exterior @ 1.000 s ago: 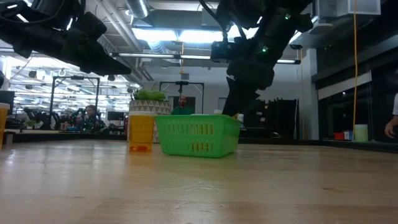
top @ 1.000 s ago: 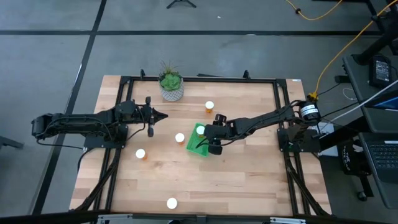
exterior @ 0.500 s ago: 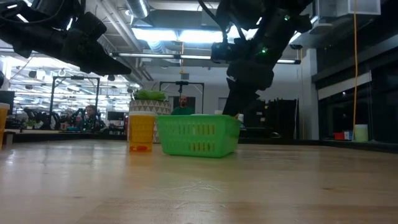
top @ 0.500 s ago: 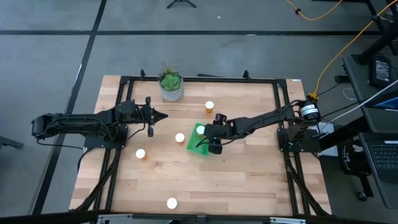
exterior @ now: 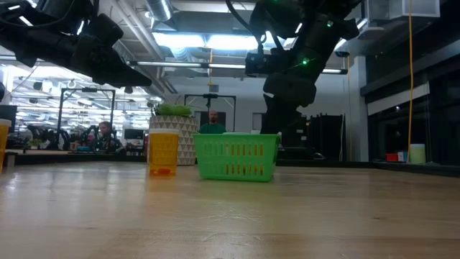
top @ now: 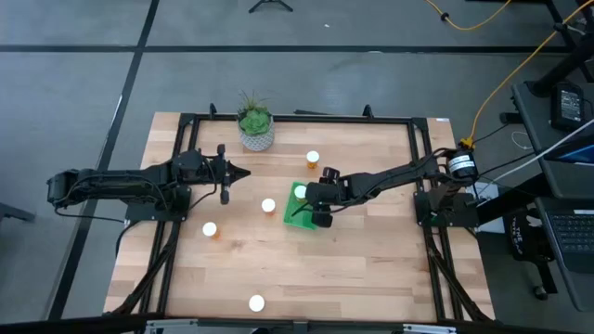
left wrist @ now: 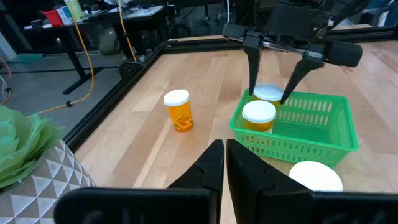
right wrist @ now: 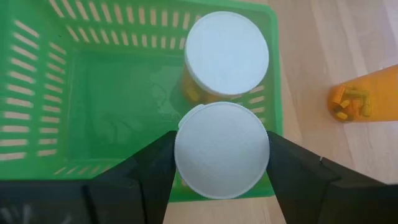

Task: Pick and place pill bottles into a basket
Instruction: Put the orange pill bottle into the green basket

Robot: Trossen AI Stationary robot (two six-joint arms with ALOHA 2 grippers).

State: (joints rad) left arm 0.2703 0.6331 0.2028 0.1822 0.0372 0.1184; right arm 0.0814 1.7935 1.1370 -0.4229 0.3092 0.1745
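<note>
The green basket [top: 295, 215] stands at the table's middle with one orange pill bottle [left wrist: 259, 116] upright in its left corner. My right gripper [right wrist: 222, 149] hangs over the basket's right part, shut on a second pill bottle [left wrist: 268, 93]. Loose bottles stand upright on the wood far of the basket [top: 313, 158], left of it [top: 268, 205], farther left [top: 211, 229] and by the near edge [top: 256, 302]. My left gripper [top: 243, 173] hovers shut over the table's far left and holds nothing. My right gripper pinches the bottle's round white cap [right wrist: 186, 152] between its two fingers, one on either side of the rim. The fingers [left wrist: 252, 68] slant down from the table's right. The bottle stays upright beside the other bottle; its body and base are hidden.
A white patterned pot with a green plant [top: 255, 130] stands at the far edge, left of centre. A black frame [top: 297, 118] runs round the table's edges. Bare wood lies open near and right of the basket.
The basket has turned and slid a little on the table, its left end coming toward the right. My right gripper, still shut on the bottle, has edged slightly sideways with it.
</note>
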